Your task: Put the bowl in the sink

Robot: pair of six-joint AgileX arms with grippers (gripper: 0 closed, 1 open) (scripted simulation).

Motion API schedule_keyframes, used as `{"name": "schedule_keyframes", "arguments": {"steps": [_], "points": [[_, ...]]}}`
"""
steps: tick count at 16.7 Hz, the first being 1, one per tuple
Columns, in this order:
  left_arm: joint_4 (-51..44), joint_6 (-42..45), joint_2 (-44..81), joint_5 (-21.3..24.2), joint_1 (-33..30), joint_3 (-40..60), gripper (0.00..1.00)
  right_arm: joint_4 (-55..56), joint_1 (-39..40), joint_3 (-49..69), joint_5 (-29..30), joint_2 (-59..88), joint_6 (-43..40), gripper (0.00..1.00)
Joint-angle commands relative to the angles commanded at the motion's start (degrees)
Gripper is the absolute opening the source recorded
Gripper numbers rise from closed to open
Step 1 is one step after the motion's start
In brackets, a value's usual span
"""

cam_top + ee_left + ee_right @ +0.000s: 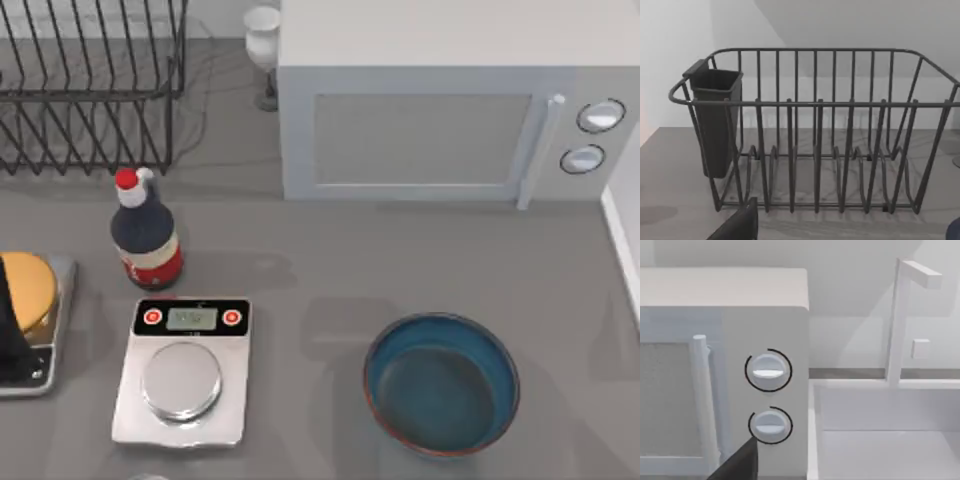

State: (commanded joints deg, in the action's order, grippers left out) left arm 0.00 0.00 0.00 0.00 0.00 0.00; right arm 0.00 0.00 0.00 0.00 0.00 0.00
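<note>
The bowl (441,384) stands upright and empty on the table (330,260), toward the right, its mouth facing up; being round, it has no long axis. The sink (880,440) beside the microwave (440,110) is empty. A kitchen scale (185,372) and a bottle (146,232) stand to the bowl's left, apart from it.

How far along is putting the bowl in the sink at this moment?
Nothing looks done yet. The bowl sits upright on the counter, in front of the microwave, ungrasped. The sink beside the microwave holds nothing. Grasping, carrying and placing all remain.
</note>
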Motion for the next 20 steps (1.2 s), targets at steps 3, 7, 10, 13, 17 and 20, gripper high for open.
{"name": "schedule_keyframes", "arguments": {"steps": [3,7,10,13,17,20], "points": [[0.0,0.0,0.0,0.0,0.0,0.0,1.00,-0.6,0.3,0.6,0.0,0.6,0.3,1.00],[0.0,0.0,0.0,0.0,0.0,0.0,1.00,-7.9,3.9,8.7,0.1,9.2,4.3,1.00],[0.0,0.0,0.0,0.0,0.0,0.0,1.00,-17.4,8.5,18.9,0.3,21.9,9.2,1.00],[0.0,0.0,0.0,0.0,0.0,0.0,1.00,-28.8,14.0,30.6,0.3,38.9,14.8,1.00],[0.0,0.0,0.0,0.0,0.0,0.0,1.00,-44.4,21.6,46.0,0.2,61.3,22.5,1.00],[0.0,0.0,0.0,0.0,0.0,0.0,1.00,-54.5,26.7,56.5,0.0,74.8,27.5,1.00]]}}
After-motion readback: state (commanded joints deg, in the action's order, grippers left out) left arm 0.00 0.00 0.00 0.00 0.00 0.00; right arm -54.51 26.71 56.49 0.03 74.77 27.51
